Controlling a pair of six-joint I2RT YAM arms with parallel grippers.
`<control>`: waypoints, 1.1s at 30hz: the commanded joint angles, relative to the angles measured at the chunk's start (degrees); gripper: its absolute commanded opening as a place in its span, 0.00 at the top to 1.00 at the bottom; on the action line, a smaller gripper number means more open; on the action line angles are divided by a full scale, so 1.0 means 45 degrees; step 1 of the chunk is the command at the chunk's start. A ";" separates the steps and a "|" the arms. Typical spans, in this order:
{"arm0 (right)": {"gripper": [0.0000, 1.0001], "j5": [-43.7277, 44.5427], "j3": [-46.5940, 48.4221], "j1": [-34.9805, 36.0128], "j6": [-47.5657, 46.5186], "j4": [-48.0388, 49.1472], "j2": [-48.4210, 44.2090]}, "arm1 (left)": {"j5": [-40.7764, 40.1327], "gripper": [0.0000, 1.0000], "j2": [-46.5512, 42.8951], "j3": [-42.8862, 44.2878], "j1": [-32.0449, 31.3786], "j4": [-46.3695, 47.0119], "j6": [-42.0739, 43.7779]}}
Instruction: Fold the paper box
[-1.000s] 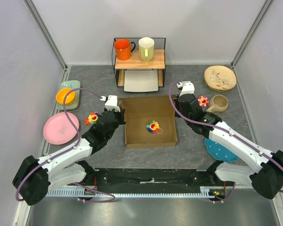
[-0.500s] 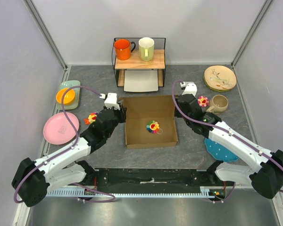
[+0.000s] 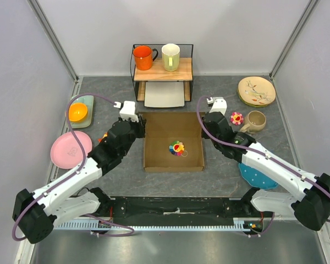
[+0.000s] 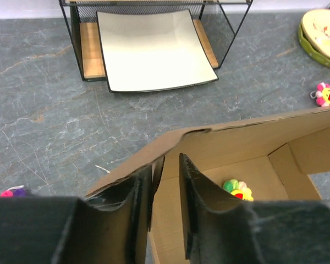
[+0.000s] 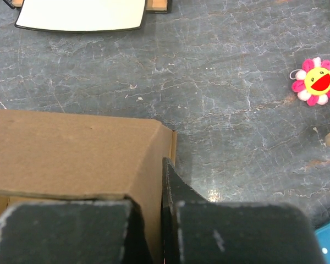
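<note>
The paper box (image 3: 159,157) is a shallow brown cardboard tray with raised walls in the middle of the table, and a small colourful flower toy (image 3: 177,147) lies inside it. My left gripper (image 3: 140,128) is at the box's back left corner. In the left wrist view its fingers (image 4: 193,181) straddle the left wall of the box (image 4: 236,143), open, with a gap on the inner side. My right gripper (image 3: 203,125) is at the back right corner. In the right wrist view it (image 5: 155,171) is shut on the right wall of the box (image 5: 66,148).
A wire shelf (image 3: 163,69) at the back holds an orange mug (image 3: 143,56) and a pale mug (image 3: 170,56), with a white tray (image 3: 165,94) beneath. On the left are a pink plate (image 3: 70,149) and an orange bowl (image 3: 77,111). On the right are a patterned plate (image 3: 256,91), a beige cup (image 3: 256,120), a pink flower toy (image 3: 236,117) and a blue plate (image 3: 257,175).
My left gripper has opened and moved up at the box's back left corner. The right gripper has shut on the right wall. The box has shifted slightly left.
</note>
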 commanded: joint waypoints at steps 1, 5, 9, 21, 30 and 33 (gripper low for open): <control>1.00 0.0129 0.0620 0.0305 0.0324 -0.0220 0.0169 | 0.0510 0.75 0.0584 0.0956 -0.0021 -0.0803 0.0046; 1.00 0.0265 0.0796 0.0422 0.0578 -0.0434 0.0246 | 0.0686 0.88 0.0740 0.1151 -0.0021 -0.1484 -0.0365; 1.00 0.0343 0.0992 0.0520 0.1027 -0.0727 0.0325 | 0.0822 0.93 0.0916 0.1561 -0.0021 -0.2188 -0.0911; 1.00 0.0401 -0.0022 0.1125 0.2394 -0.0924 -0.0026 | 0.1623 0.93 -0.0177 0.0001 -0.0021 -0.1545 -0.2161; 1.00 0.0674 -0.1097 0.1516 0.2649 -0.1099 -0.0710 | 0.2346 0.92 -0.1056 -0.1151 -0.0002 -0.1663 -0.3236; 1.00 0.0850 -0.1642 0.1594 0.2610 -0.1255 -0.1159 | 0.2385 0.92 -0.1523 -0.1678 -0.0021 -0.1450 -0.3178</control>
